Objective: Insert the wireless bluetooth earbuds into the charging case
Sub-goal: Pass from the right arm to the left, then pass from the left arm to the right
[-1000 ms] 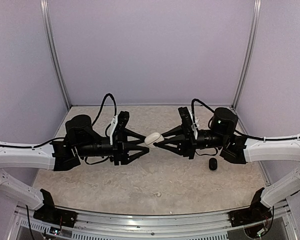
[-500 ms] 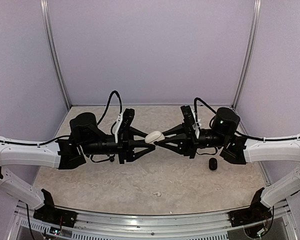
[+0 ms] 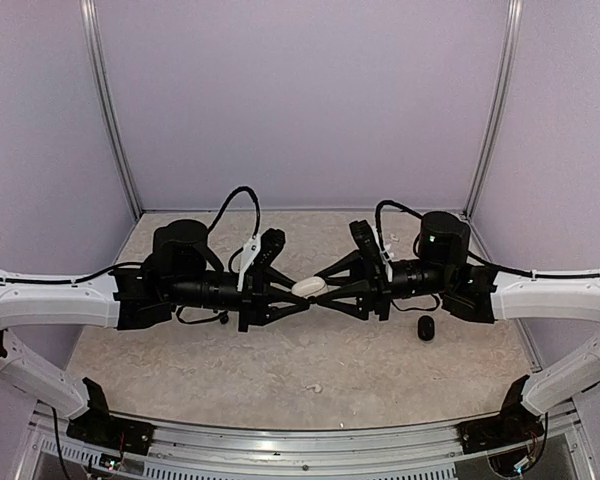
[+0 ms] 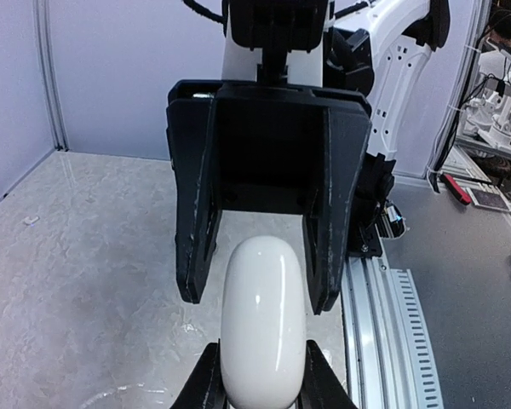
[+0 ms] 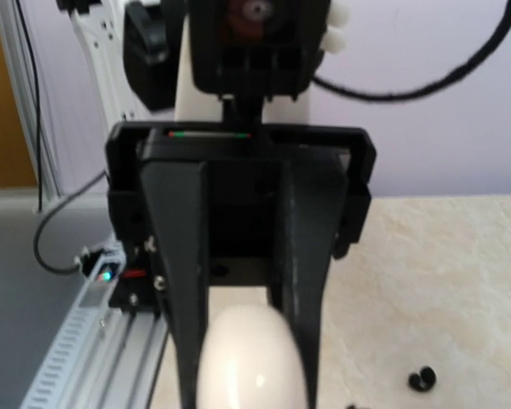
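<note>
Change: left gripper [image 3: 300, 295] had pushed further right and closed onto the white pebble-shaped case [image 3: 309, 287]. The right gripper [image 3: 324, 287] had let its fingers part, and the case lay flatter than a second before.
Left jaws: pinching one end of the case, both fingers touching its sides in the left wrist view.
Right jaws: spread, flanking the case's other end with a slim gap on each side.
Arms: both reached inward nearly level from left and right, meeting tip to tip above the middle of the table [image 3: 310, 350].
White case: glossy, smooth and rounded, held off the table; its inside could not be seen.
Earbud [image 5: 422, 379]: a tiny glossy black curled bit, likely one bud, lay on the table to the far side of the grippers; too small to be sure.
Black pebble-shaped case [image 3: 425, 328]: lay on the table at the right, just near of the right wrist.
Table: beige, marbled.
</note>
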`<state>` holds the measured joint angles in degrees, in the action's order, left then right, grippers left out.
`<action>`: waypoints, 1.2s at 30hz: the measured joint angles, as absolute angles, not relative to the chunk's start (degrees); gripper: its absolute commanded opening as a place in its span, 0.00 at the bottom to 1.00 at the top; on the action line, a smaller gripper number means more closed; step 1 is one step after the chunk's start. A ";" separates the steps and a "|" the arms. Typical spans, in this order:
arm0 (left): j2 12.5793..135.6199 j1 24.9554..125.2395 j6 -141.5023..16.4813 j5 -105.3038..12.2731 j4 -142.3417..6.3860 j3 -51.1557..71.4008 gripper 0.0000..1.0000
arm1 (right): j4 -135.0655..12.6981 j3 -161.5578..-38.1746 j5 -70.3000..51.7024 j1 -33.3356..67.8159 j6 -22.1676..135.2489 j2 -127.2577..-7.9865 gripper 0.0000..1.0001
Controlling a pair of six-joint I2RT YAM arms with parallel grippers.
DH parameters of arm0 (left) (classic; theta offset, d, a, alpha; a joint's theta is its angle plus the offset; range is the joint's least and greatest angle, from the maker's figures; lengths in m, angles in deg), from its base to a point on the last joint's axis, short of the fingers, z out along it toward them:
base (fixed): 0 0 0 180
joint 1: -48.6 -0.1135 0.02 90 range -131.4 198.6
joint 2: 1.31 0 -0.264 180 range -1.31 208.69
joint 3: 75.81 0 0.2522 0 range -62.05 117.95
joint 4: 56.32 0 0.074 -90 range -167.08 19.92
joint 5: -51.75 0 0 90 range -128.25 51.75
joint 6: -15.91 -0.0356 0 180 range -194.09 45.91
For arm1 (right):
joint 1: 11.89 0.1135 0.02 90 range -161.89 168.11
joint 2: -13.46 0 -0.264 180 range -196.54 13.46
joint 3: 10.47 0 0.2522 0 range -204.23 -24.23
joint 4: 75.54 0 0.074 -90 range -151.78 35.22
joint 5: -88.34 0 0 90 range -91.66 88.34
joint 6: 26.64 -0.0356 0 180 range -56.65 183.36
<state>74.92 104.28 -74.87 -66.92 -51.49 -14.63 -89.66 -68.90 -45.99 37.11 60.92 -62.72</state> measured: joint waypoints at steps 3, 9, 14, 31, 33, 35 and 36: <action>74.92 104.19 -77.66 -66.92 -57.09 -13.03 0.17 | -84.22 -70.75 -45.58 37.11 64.15 -62.40 0.44; 74.94 104.13 -81.03 -66.96 -64.61 -10.85 0.17 | -75.12 -73.99 -44.38 37.70 69.01 -62.31 0.41; 74.96 104.13 -82.23 -67.01 -67.47 -9.99 0.17 | -70.47 -75.45 -43.07 38.96 71.52 -62.57 0.37; 75.82 103.93 -83.65 -66.68 -70.14 -9.05 0.45 | -66.75 -76.94 -42.89 39.47 72.90 -64.34 0.08; 75.77 103.82 -83.43 -66.46 -69.48 -9.10 0.51 | -67.06 -76.94 -42.78 39.47 72.66 -64.34 0.07; 75.23 103.56 -82.80 -66.24 -67.67 -9.86 0.54 | -68.35 -76.87 -42.69 39.38 71.80 -64.34 0.07; 74.74 103.32 -82.47 -66.13 -66.70 -10.50 0.54 | -69.24 -76.79 -42.72 39.20 71.21 -64.32 0.07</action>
<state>74.74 103.32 -82.47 -66.13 -66.70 -10.50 -69.24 -76.79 -42.72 39.20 71.21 -64.32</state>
